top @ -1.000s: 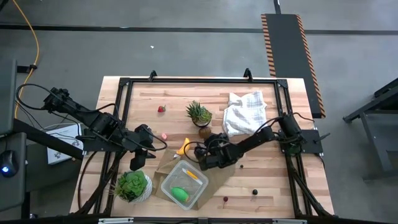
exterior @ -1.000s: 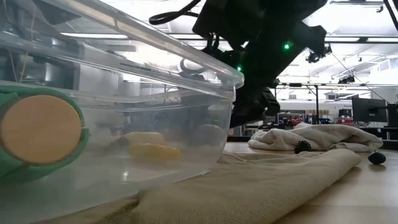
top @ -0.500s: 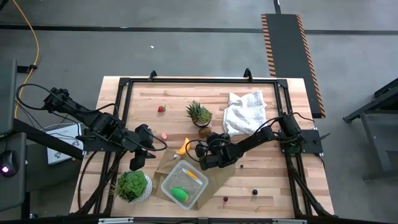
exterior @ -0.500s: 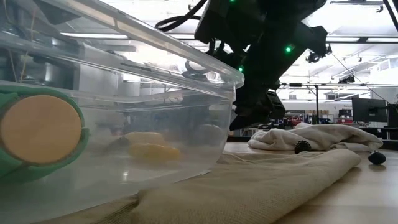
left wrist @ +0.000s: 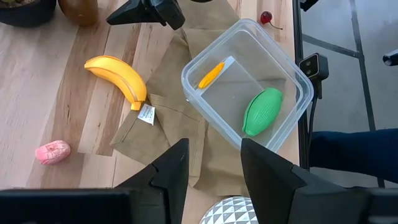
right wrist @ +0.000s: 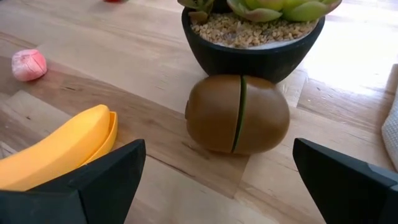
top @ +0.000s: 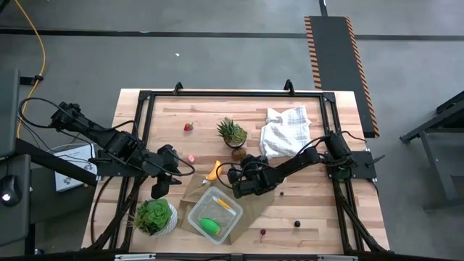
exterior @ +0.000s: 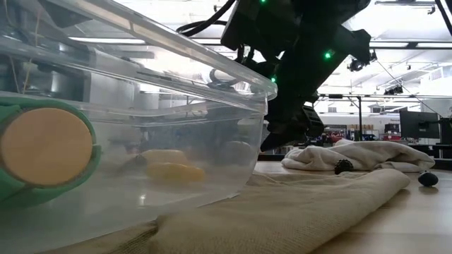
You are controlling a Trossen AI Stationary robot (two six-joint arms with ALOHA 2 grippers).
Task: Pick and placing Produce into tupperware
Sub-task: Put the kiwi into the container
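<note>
The clear tupperware (top: 214, 215) stands on a flat brown paper bag (left wrist: 180, 134) and holds a green oval (left wrist: 262, 111) and a yellow-orange piece (left wrist: 211, 73). The yellow banana (top: 214, 171) lies on the wood by the bag's far edge. The brown kiwi (right wrist: 239, 122) rests against the spiky plant's dark pot (right wrist: 255, 43). A strawberry (top: 188, 127) lies farther off. My right gripper (right wrist: 217, 144) is open, hovering just short of the kiwi with the banana (right wrist: 59, 155) beside it. My left gripper (left wrist: 214, 143) is open, left of the bag.
A pink piece (top: 191, 158) lies left of the banana. A leafy plant in a white pot (top: 154, 216) stands at the near left, a white cloth (top: 285, 129) at the far right. Two small dark fruits (top: 296, 224) (top: 262, 233) lie near the front edge.
My right gripper has sunk slightly toward the table, staying open. Nothing else has moved.
</note>
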